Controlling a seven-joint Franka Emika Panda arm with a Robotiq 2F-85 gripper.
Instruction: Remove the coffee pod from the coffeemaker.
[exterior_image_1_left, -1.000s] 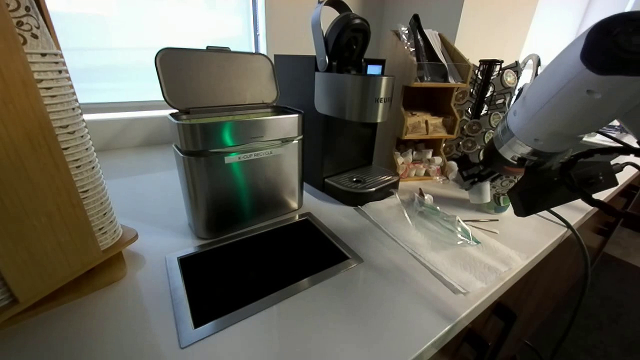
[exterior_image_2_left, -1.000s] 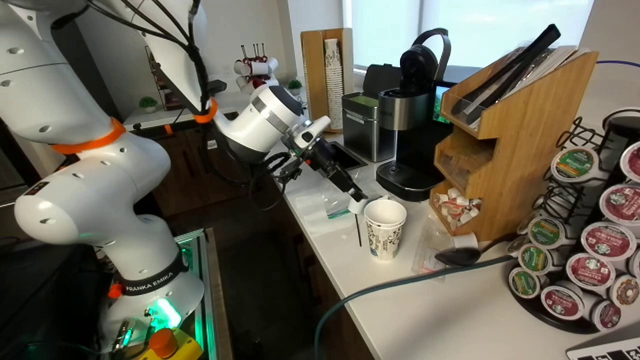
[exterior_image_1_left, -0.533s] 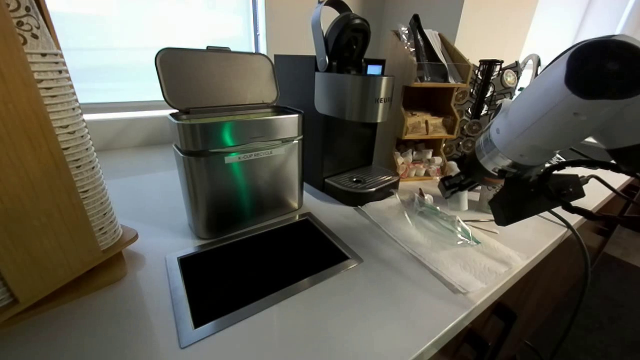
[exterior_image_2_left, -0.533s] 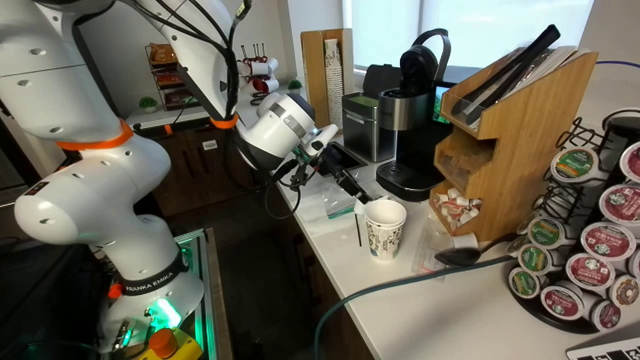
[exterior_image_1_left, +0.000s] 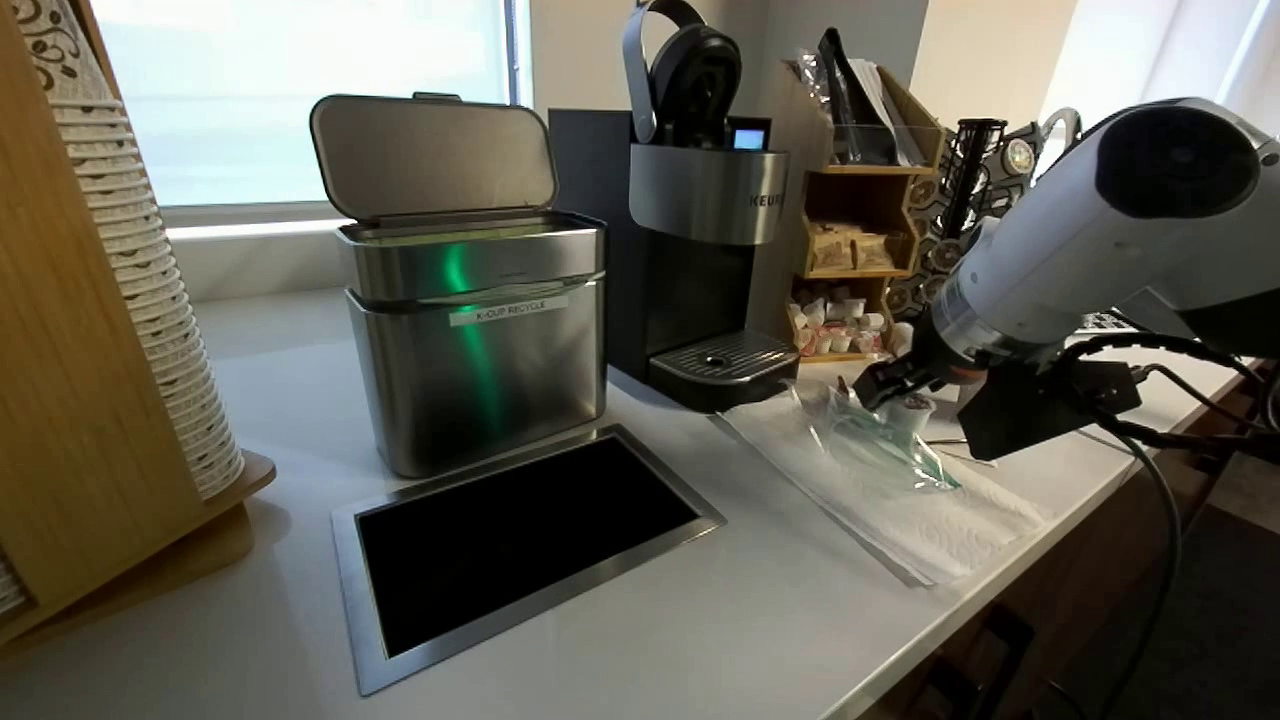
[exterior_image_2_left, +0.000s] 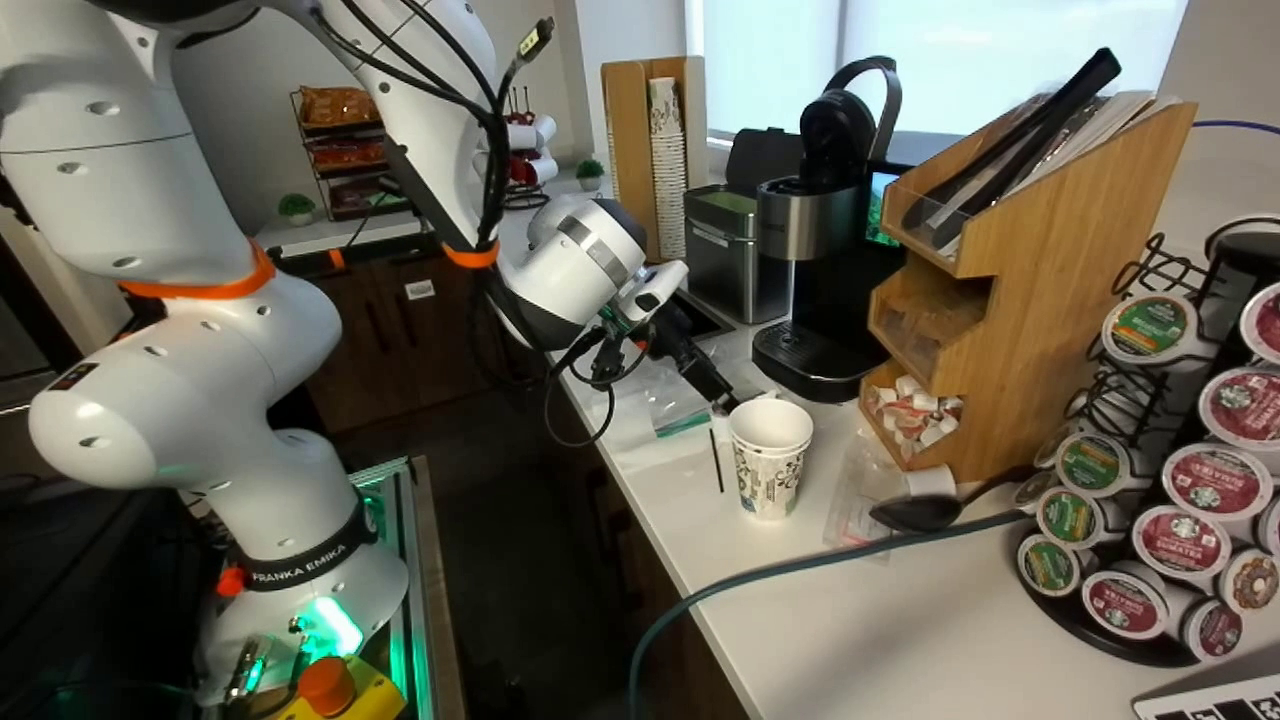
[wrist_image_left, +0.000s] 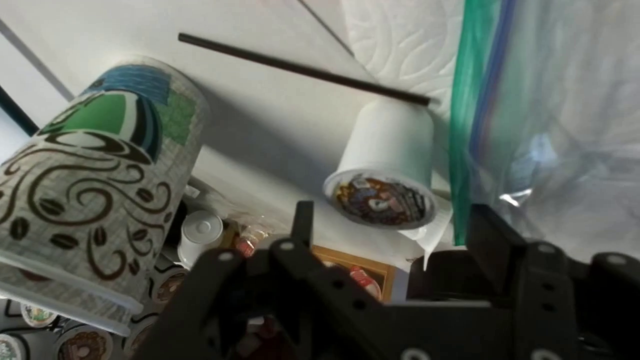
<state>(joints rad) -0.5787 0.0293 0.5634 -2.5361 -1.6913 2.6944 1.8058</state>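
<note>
The coffeemaker (exterior_image_1_left: 705, 195) stands at the back of the counter with its handle and lid raised, and it shows in an exterior view (exterior_image_2_left: 815, 222) too. The inside of its pod holder is out of sight. A white coffee pod (exterior_image_1_left: 908, 425) with a brown printed lid is low over the counter, beside the plastic bag. My gripper (exterior_image_1_left: 880, 385) is just above the pod. In the wrist view the fingers (wrist_image_left: 392, 205) are wide apart. The pod (wrist_image_left: 392, 135) shows between and beyond the fingertips, touching neither. Whether its base rests on the counter is unclear.
The steel K-cup recycle box (exterior_image_1_left: 480, 370) has its lid open. A clear zip bag (exterior_image_1_left: 895, 455) lies on a paper towel (exterior_image_1_left: 960, 520). A dark stick (wrist_image_left: 305, 70) lies by the pod. Paper cups (exterior_image_2_left: 768, 465), a wooden shelf (exterior_image_2_left: 1060, 320) and a hose (exterior_image_2_left: 760, 575) are nearby.
My gripper moved lower and toward the bag. The pod travelled along beneath it and now sits lower, with its lid in view and the fingers apart from it.
</note>
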